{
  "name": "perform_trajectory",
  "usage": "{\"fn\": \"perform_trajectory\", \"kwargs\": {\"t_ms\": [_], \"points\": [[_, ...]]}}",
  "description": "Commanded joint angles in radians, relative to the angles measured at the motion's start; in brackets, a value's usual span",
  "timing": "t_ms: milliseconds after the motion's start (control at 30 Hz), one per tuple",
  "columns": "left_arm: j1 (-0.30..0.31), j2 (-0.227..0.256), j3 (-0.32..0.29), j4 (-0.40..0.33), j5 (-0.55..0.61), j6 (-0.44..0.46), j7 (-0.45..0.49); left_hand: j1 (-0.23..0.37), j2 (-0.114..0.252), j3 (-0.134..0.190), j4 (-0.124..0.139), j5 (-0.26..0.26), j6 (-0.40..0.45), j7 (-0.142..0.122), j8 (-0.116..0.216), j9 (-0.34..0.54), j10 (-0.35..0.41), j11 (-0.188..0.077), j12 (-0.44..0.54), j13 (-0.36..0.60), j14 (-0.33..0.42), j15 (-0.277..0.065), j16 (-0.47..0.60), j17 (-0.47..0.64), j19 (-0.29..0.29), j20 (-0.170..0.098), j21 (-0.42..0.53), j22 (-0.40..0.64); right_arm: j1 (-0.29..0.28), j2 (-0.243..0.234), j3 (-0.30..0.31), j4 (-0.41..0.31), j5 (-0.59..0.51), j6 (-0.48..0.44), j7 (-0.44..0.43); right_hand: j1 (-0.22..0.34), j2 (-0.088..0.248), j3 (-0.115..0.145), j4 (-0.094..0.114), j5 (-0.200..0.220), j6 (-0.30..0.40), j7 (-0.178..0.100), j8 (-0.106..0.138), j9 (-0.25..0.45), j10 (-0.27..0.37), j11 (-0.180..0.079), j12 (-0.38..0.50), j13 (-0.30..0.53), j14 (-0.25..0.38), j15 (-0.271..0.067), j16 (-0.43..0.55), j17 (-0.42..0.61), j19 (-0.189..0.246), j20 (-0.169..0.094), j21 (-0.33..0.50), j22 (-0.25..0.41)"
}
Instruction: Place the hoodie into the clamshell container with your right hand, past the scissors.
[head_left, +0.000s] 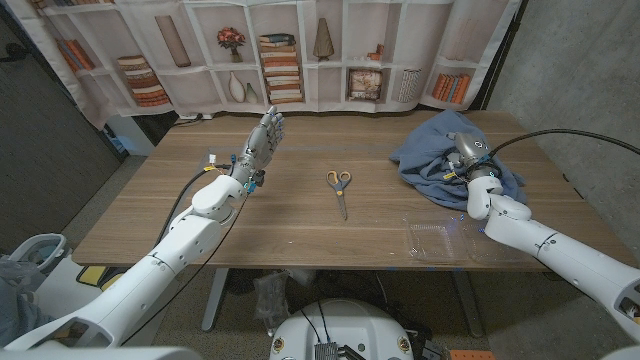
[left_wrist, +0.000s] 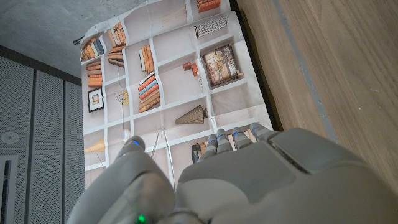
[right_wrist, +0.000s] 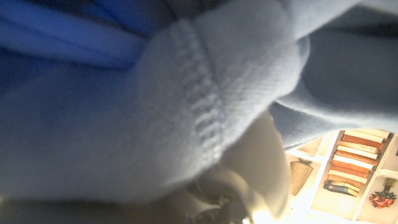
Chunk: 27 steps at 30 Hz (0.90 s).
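Grasping: right hand (head_left: 463, 158) buried in the blue hoodie (head_left: 430, 150) at 2 o'clock on the surface (head_left: 300, 225); fingers look clamped on cloth.
Left hand: (head_left: 262, 140) raised at 10 o'clock, fingers apart, holding nothing, likely parked clear.
Container: clamshell container (head_left: 436, 240) at 5 o'clock near front edge.
Scissors: (head_left: 339, 188) centre, well apart.
Room: short open path hoodie to container.
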<state>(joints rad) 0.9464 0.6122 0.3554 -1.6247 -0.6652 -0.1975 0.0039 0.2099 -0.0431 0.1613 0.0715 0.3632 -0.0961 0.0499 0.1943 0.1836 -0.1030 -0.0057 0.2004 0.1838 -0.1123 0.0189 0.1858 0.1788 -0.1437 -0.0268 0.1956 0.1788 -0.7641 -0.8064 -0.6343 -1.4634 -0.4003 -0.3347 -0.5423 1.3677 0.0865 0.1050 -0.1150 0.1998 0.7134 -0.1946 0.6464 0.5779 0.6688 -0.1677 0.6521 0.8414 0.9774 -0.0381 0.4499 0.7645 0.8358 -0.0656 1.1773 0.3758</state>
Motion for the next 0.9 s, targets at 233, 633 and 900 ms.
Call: {"fn": "perform_trajectory", "kwargs": {"t_ms": [233,633,900], "points": [[-0.006,0.005,-0.004,-0.003,-0.002,-0.005,-0.015,0.011,0.002,-0.004,0.001,0.008,0.000,-0.004,0.003,0.003,-0.003,-0.002,0.000,0.003,-0.006,-0.005,0.002,0.004,-0.005,-0.001,0.005,0.003,-0.047,-0.027,0.054,-0.101,-0.015,-0.034,-0.033,0.031,0.058,0.020,0.006,-0.006,0.017,0.004,0.009,0.004,0.021,-0.001,-0.004,0.011,0.114,-0.185,0.004,0.017,0.049,-0.163,0.004,-0.018],[-0.014,-0.008,0.000,0.022,-0.005,-0.023,-0.030,0.012,0.003,-0.006,0.001,0.008,0.000,-0.002,0.003,0.003,-0.003,-0.001,0.000,0.003,-0.007,-0.005,0.002,0.004,-0.005,0.000,0.005,0.003,-0.055,-0.030,0.084,-0.145,-0.022,-0.069,-0.043,0.023,0.067,0.031,0.011,-0.012,0.015,0.006,0.009,0.004,0.024,0.001,-0.015,0.017,0.119,-0.185,0.006,0.031,0.055,-0.163,0.004,-0.042],[-0.022,-0.013,0.003,0.032,-0.004,-0.029,-0.037,0.014,0.004,-0.007,0.001,0.008,0.000,-0.003,0.003,0.003,-0.004,0.000,0.000,0.003,-0.006,-0.004,0.002,0.004,-0.005,-0.002,0.005,0.003,-0.070,-0.034,0.105,-0.176,-0.027,-0.087,-0.056,0.019,0.068,0.038,0.012,-0.014,0.018,0.006,0.013,0.007,0.036,0.005,-0.018,0.021,0.119,-0.187,0.006,0.040,0.058,-0.163,0.005,-0.057]]}}
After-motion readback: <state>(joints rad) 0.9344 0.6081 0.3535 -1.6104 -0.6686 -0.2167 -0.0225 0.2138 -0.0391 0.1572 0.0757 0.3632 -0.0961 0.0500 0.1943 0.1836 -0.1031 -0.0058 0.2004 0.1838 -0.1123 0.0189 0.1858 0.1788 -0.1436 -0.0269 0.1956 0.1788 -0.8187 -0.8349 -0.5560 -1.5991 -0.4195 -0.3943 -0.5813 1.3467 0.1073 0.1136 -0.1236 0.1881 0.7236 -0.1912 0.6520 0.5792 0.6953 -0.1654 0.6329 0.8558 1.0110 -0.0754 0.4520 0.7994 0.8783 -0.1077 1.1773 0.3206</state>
